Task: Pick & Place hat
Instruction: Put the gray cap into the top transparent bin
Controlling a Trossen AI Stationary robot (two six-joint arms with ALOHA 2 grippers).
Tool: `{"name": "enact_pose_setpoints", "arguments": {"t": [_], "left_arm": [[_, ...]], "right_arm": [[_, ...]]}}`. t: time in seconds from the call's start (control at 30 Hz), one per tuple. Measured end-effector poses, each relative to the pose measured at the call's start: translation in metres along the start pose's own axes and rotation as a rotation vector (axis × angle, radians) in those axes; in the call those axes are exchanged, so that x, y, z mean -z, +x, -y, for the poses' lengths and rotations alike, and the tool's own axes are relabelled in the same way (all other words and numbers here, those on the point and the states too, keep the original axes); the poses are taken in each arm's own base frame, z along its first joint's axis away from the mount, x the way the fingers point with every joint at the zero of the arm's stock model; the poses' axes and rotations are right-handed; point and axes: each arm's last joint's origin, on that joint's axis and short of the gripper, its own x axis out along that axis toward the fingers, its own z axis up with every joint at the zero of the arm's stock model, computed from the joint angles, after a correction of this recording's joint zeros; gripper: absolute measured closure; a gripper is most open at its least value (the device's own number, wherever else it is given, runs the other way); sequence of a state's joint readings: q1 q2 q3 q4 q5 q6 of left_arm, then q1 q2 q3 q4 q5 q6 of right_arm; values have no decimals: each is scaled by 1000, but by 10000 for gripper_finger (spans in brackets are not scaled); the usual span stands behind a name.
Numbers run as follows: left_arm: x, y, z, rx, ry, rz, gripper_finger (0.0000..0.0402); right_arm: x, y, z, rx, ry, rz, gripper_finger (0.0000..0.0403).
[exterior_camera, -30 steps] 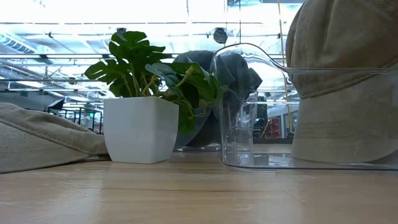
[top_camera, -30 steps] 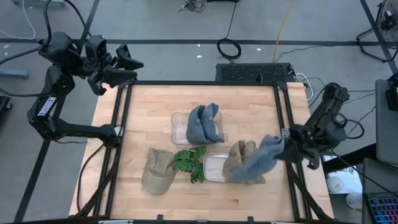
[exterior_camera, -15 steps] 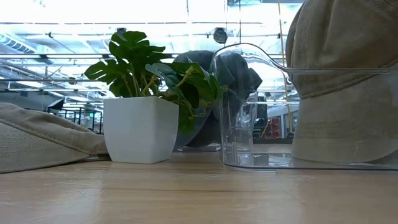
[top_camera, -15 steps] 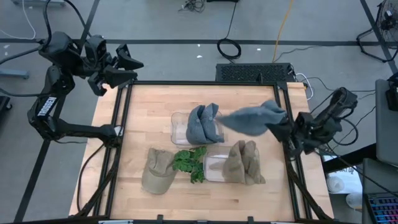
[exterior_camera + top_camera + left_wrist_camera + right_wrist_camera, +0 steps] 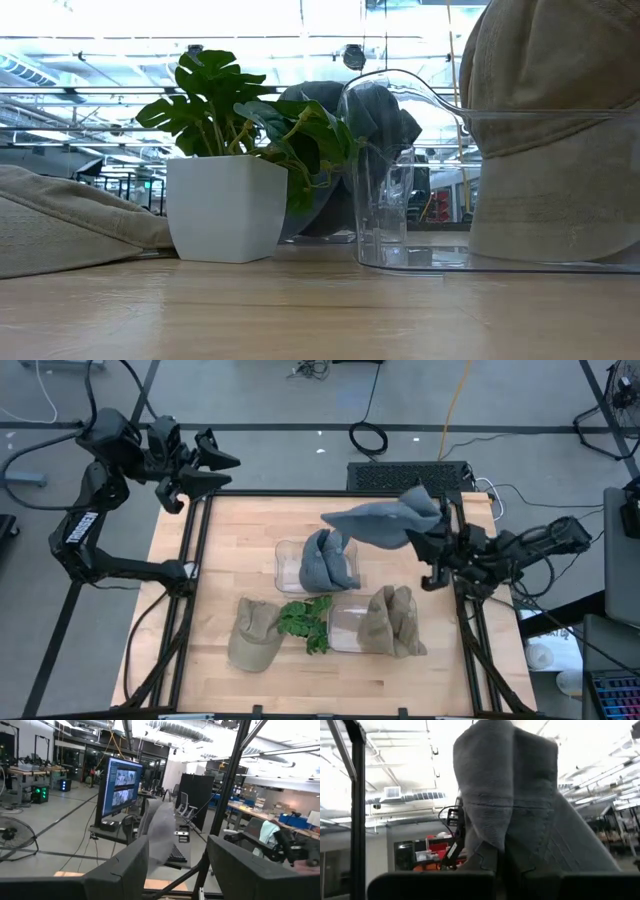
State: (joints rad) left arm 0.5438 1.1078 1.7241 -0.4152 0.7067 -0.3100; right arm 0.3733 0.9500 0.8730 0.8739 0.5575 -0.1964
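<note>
My right gripper (image 5: pixel 428 546) is shut on a grey hat (image 5: pixel 382 520) and holds it in the air over the far right part of the table. The hat fills the right wrist view (image 5: pixel 505 795). A second grey hat (image 5: pixel 328 560) stands in a clear bin (image 5: pixel 284 560) just left of it. A tan hat (image 5: pixel 390 620) fills a clear bin (image 5: pixel 340 628) nearer the front. A tan cap (image 5: pixel 255 635) lies flat on the wood. My left gripper (image 5: pixel 222 470) waits open beyond the table's far left corner. My right gripper pinches the grey hat between its two fingers at the hat's right-hand end (image 5: pixel 424 528). The fingers come from the table's right side, slanting upward. The hat is lifted clear and stretches out leftward from the fingers toward the grey-hat bin.
A small green plant in a white pot (image 5: pixel 225 205) stands between the tan cap and the tan-hat bin. A black frame (image 5: pixel 200 560) rims the wooden table. In the left wrist view, a monitor (image 5: pixel 120 785) and desks show in the room beyond.
My right gripper has swung from the table's near right side toward its far edge and upward, rolling as it went. The grey hat, which hung beside the tan-hat bin, has swept up and left and now reaches out toward the grey-hat bin.
</note>
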Motion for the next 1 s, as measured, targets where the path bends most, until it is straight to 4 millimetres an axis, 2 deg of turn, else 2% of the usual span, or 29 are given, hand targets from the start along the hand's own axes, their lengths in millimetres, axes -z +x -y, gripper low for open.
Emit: {"name": "enact_pose_setpoints", "arguments": {"t": [0.27, 0.43, 0.77, 1.0], "left_arm": [[1, 4, -3, 7, 82, -3, 192], [1, 4, -3, 5, 123, -4, 192], [1, 5, -4, -39, 191, 7, 192], [7, 19, -5, -54, 222, -7, 192]], "right_arm": [[-11, 45, 8, -74, -97, 63, 403], [-15, 72, 14, -172, -83, 102, 403], [-5, 125, 20, -263, -100, 91, 403], [-7, 155, 24, -268, -125, 128, 403]]}}
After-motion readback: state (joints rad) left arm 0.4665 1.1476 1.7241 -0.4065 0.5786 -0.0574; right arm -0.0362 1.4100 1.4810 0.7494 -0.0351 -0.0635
